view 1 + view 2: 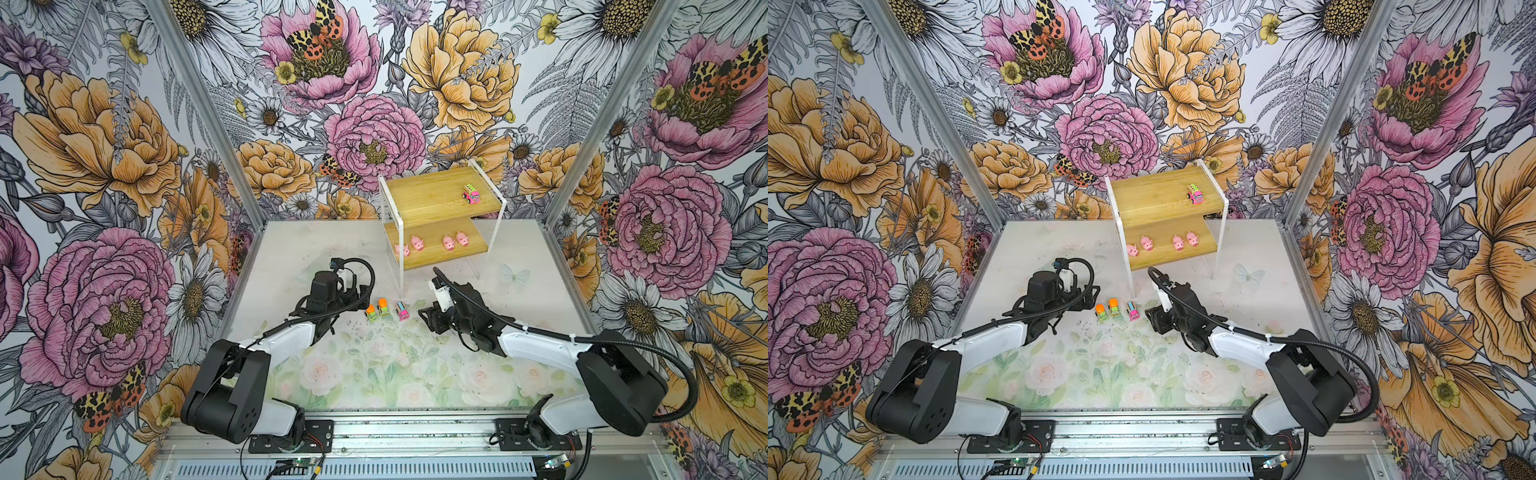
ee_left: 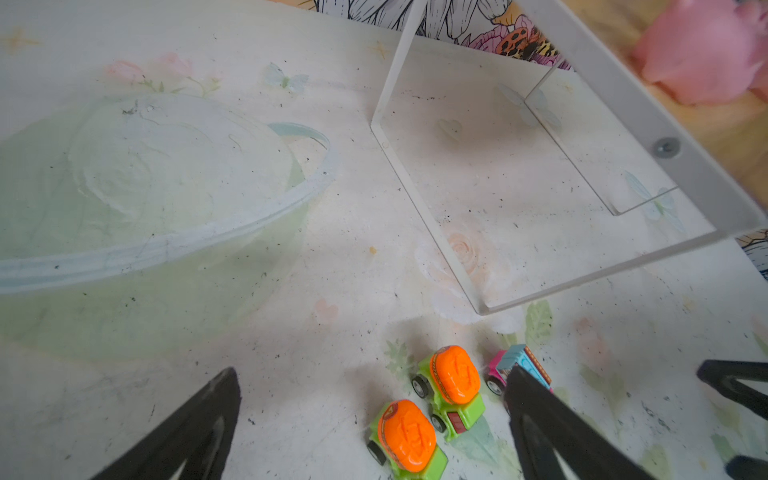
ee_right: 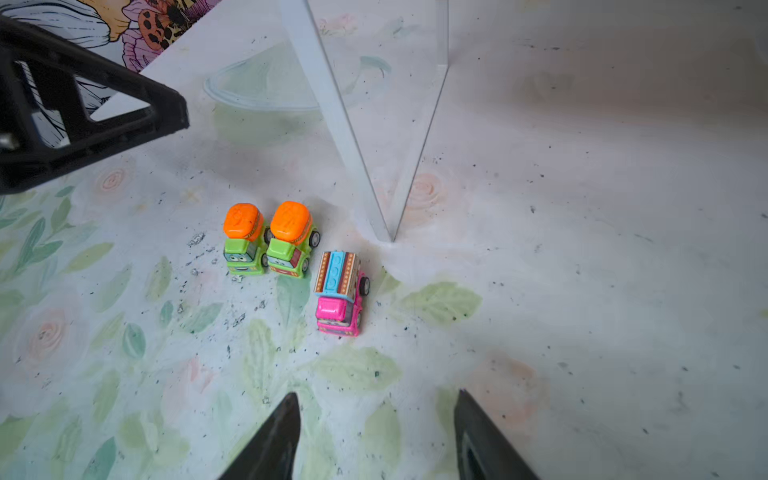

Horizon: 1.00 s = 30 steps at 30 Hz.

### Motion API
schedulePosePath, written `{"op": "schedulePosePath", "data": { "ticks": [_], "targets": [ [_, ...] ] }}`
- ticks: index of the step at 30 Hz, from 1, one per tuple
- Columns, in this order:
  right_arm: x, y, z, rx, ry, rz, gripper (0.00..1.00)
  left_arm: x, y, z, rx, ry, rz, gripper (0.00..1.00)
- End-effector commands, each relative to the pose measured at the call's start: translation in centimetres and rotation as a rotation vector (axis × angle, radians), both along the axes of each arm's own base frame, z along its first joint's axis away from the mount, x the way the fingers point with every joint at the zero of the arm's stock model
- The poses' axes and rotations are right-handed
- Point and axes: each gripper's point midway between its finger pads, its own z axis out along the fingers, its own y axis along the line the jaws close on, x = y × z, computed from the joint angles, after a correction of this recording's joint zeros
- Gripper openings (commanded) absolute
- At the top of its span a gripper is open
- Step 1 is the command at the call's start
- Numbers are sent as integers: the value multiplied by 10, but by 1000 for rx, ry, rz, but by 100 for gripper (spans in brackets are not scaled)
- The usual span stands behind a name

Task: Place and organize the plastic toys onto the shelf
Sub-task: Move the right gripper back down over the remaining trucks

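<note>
Aims right tool [image 3: 378, 392], apart and empty, at pink truck [image 3: 338, 291], likely bound for its twin [image 1: 472, 194] on shelf [image 1: 428, 195], with left tool [image 2: 372, 370] likewise apart.

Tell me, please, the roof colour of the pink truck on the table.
Pink truck: light-blue roof, brown-patterned edges; right wrist view.

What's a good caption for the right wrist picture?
Open right gripper facing two green trucks and a pink truck on the table.
</note>
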Motion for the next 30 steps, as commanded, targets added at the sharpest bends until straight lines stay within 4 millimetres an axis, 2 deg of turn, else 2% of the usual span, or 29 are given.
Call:
{"op": "schedulePosePath", "data": {
  "ticks": [1, 7, 13, 25, 28, 30],
  "targets": [
    [25, 26, 21, 105, -103, -37, 60, -8, -3, -1, -24, 12, -26, 99],
    [34, 44, -2, 110, -82, -28, 60, -11, -2, -3, -21, 15, -23, 99],
    [40, 59, -14, 95, -71, -12, 60, -10, -1, -4, -16, 19, -20, 99],
    [42, 67, -46, 22, -34, -7, 57, -9, 1, -6, -11, 23, -13, 99],
    [42, 68, -52, 11, -27, -7, 55, -9, 1, -6, -12, 26, -15, 99],
    [44, 68, -54, 11, -25, -11, 50, -9, 1, -6, -10, 25, -13, 99]
  ]
}}
